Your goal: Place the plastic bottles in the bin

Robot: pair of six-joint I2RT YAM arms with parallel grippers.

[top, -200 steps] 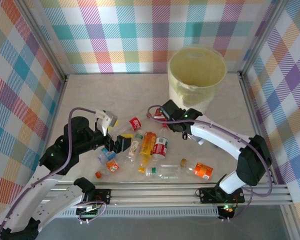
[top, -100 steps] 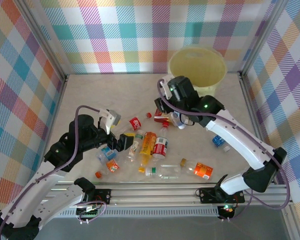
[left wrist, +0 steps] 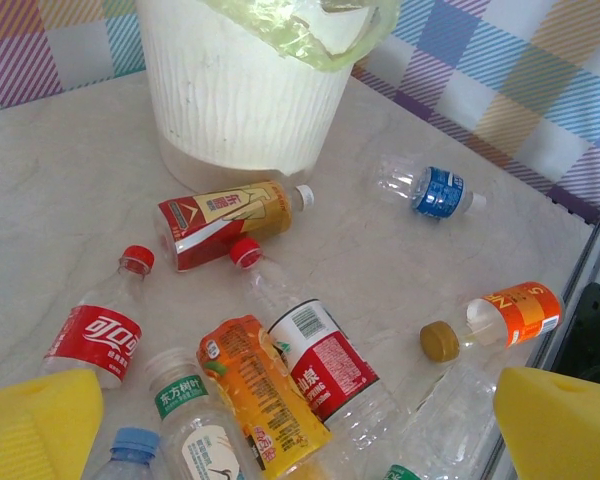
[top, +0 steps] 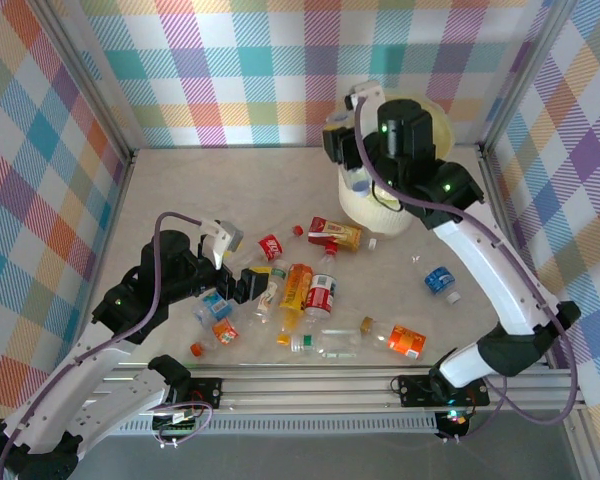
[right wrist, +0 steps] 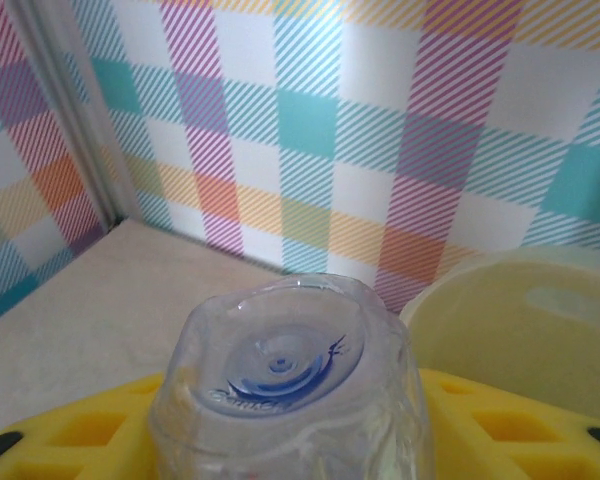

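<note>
One bin stands at the far right of the bench, pale yellow with a thin liner draped over its rim; two hands are at work; about ten plastic bottles lie on their sides in a loose scatter near the bin, those under the left hand being partly hidden, so the count is not exact; one more, a clear bottle, is clamped between the yellow pads of the right hand, which hangs at the bin's left rim; in the right wrist view its base faces the camera, so its long axis runs straight along the line of sight; the left hand hovers with its jaws wide apart over the near-left cluster, gripping nothing; the red-and-gold bottle lies left to right just beside the bin's foot, white cap to the right; the orange-yellow bottle and the red-label bottle lie side by side, long axes near to far; the blue-label bottle lies alone to the right; the orange-label bottle lies nearest the edge, cap to the left.
</note>
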